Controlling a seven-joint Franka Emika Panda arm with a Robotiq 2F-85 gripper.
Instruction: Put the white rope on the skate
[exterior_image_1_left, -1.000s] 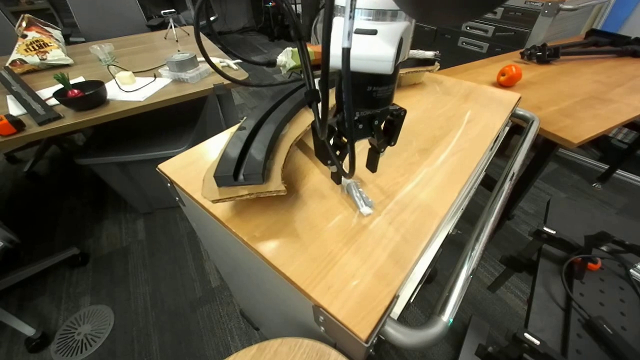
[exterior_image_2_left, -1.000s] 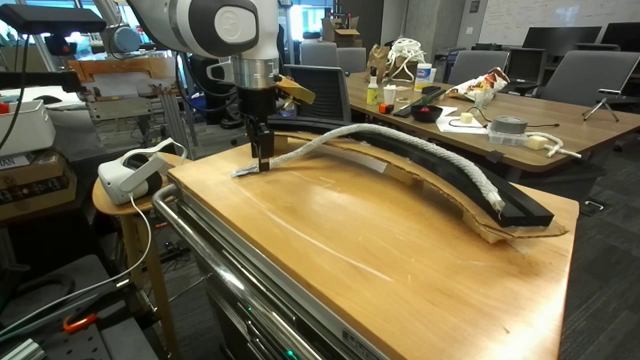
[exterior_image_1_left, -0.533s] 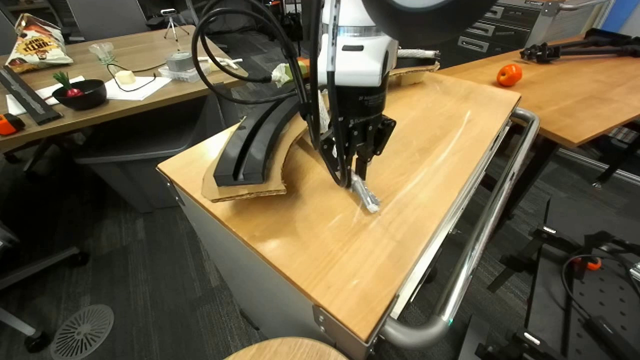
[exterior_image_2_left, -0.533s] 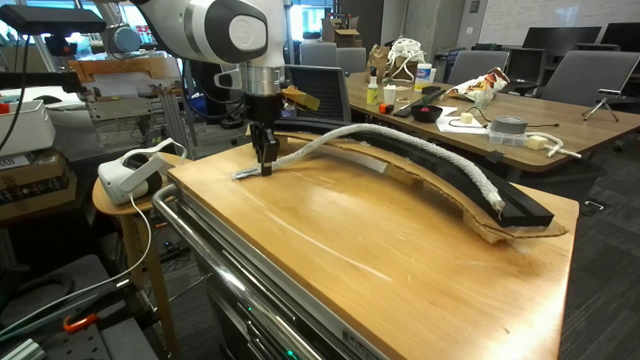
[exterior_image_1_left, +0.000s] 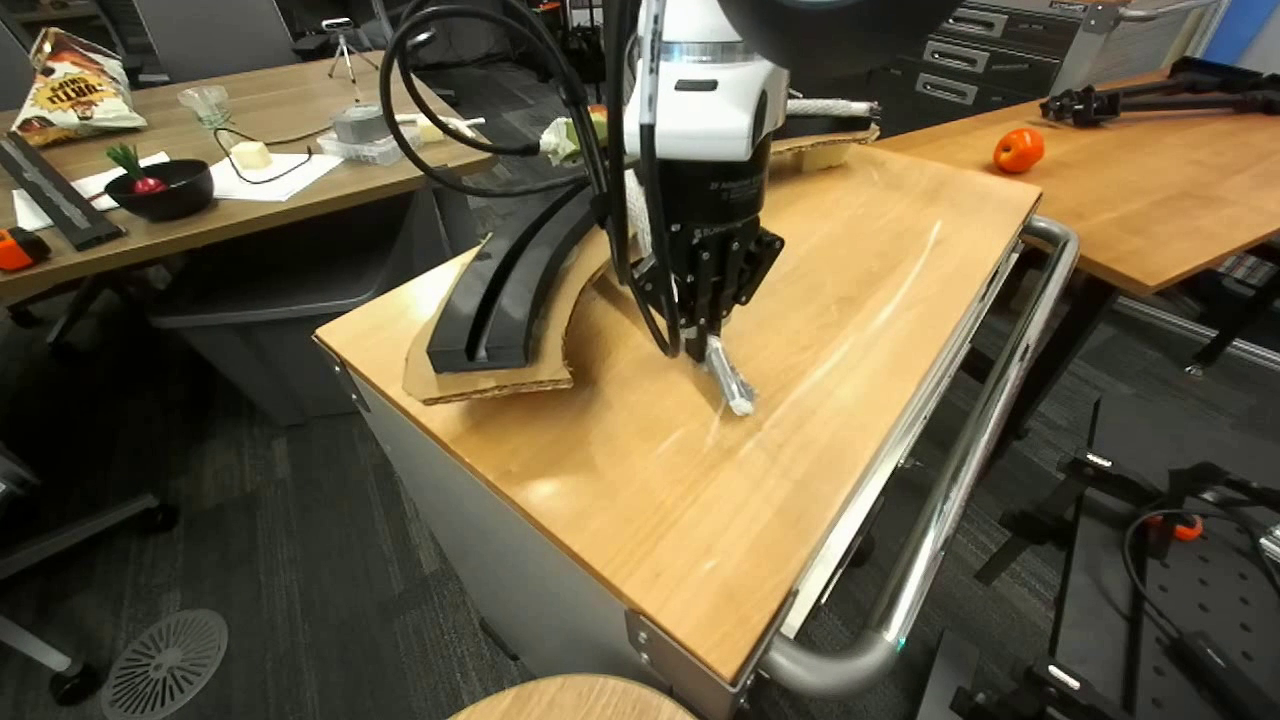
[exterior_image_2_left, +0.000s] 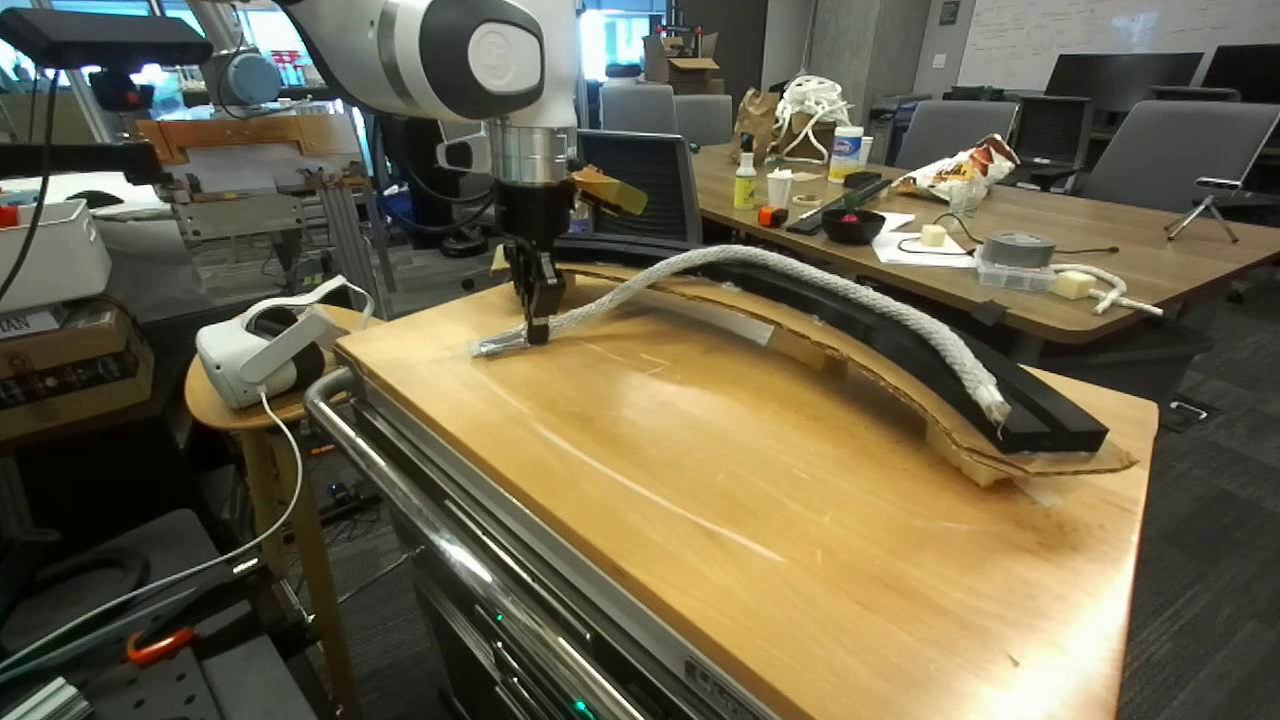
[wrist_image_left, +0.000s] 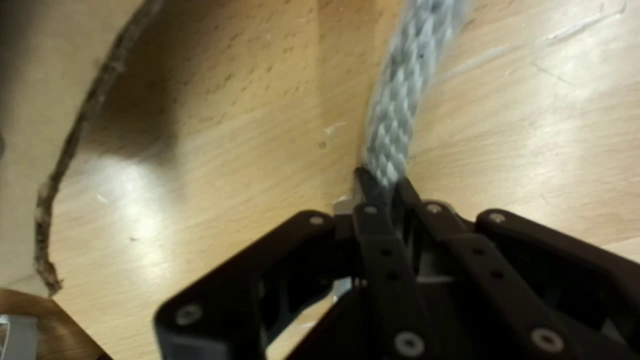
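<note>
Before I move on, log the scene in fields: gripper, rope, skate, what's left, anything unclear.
Gripper: closed on the rope near its wrapped end
Rope: free end over the skate; held part off it, over the table
Skate: black, grooved, curved, on cardboard
Left: held part not yet on the skate
Unclear: whether the wrapped end touches the table

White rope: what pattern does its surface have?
The white rope has a braided pattern, best seen in the wrist view.
</note>
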